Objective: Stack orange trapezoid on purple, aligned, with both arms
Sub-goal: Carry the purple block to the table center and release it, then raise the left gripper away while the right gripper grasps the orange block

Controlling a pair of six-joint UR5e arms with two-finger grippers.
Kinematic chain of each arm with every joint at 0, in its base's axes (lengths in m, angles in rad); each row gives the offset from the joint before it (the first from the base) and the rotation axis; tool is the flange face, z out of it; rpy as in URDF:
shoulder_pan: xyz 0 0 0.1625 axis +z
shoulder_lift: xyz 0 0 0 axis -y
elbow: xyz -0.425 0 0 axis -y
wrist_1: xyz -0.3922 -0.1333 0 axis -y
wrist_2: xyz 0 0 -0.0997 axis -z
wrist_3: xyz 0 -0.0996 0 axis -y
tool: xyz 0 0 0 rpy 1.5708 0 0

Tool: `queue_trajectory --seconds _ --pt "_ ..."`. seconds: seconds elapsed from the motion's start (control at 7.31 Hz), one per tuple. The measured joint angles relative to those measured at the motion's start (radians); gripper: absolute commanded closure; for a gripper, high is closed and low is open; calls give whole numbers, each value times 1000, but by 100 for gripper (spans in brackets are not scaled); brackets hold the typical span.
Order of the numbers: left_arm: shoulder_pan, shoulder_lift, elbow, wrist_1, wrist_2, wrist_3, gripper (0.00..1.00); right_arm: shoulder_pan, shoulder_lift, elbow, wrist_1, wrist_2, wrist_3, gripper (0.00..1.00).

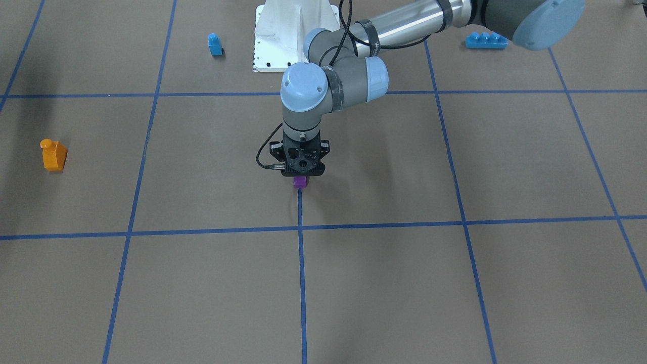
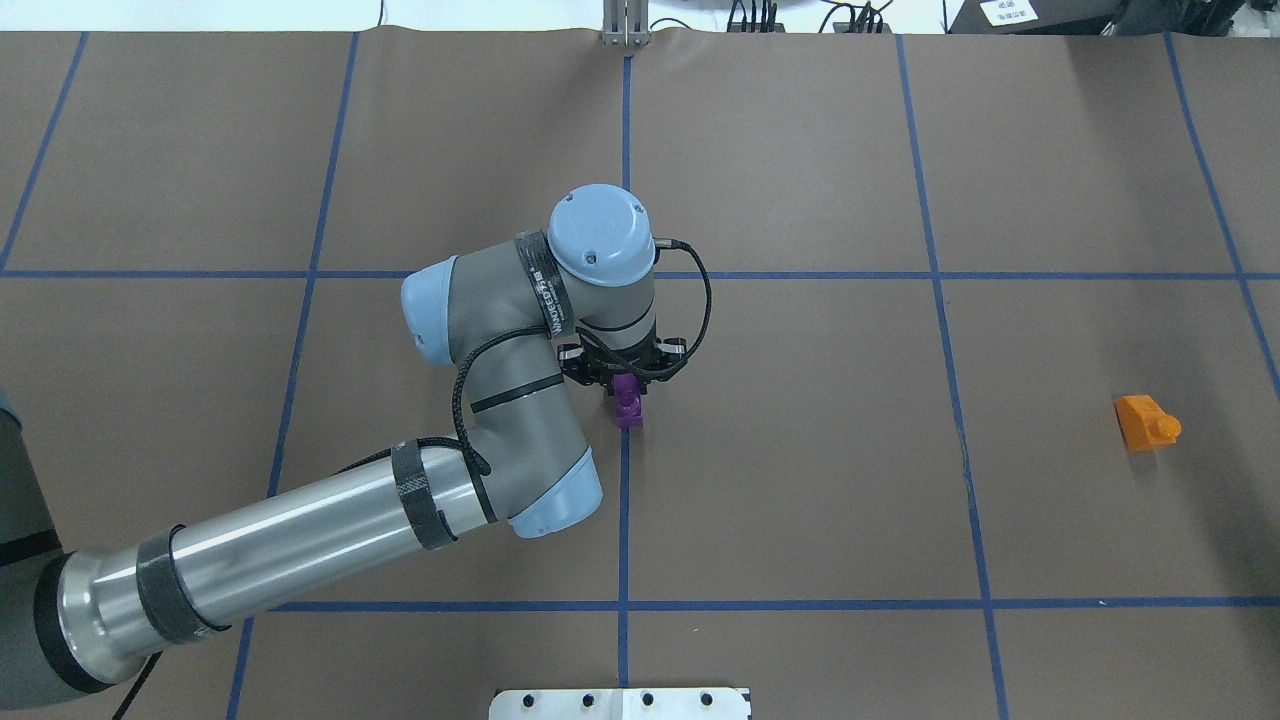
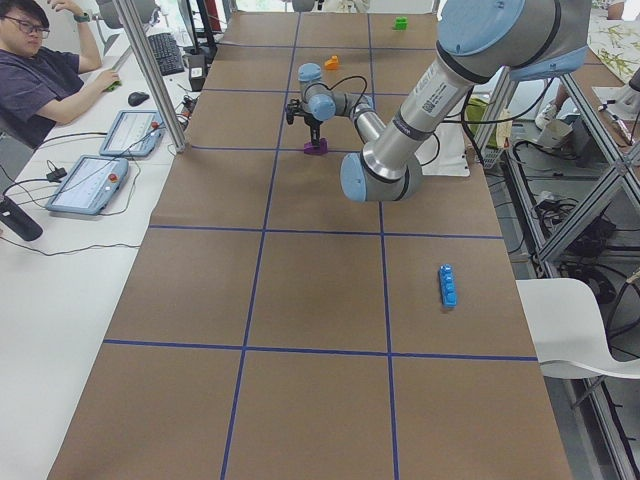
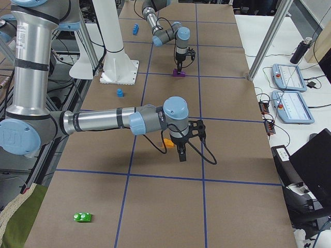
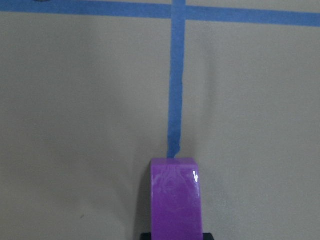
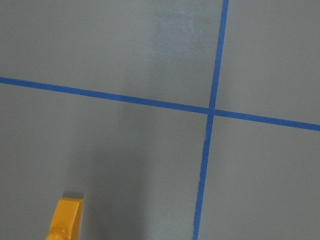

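Note:
The purple block stands on the table at the end of a blue tape line near the middle. My left gripper points straight down over it. In the left wrist view the purple block sits between the black fingertips, which press against its sides, so the gripper is shut on it. The orange trapezoid stands alone far to my right and also shows in the front view. My right gripper shows only in the exterior right view, beside the orange trapezoid. I cannot tell whether it is open or shut.
A small blue one-stud block and the white base pedestal lie near the robot. A long blue brick lies on my left side. A green block lies at the right end. An operator sits beside the table.

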Motion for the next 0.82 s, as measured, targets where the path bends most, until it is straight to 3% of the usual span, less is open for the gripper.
queue_trajectory --seconds 0.55,0.82 --pt "-17 1 -44 26 -2 4 0 -3 -1 1 2 1 -7 0" --pt "-62 21 -203 217 -8 132 0 -37 -1 3 28 7 5 0"
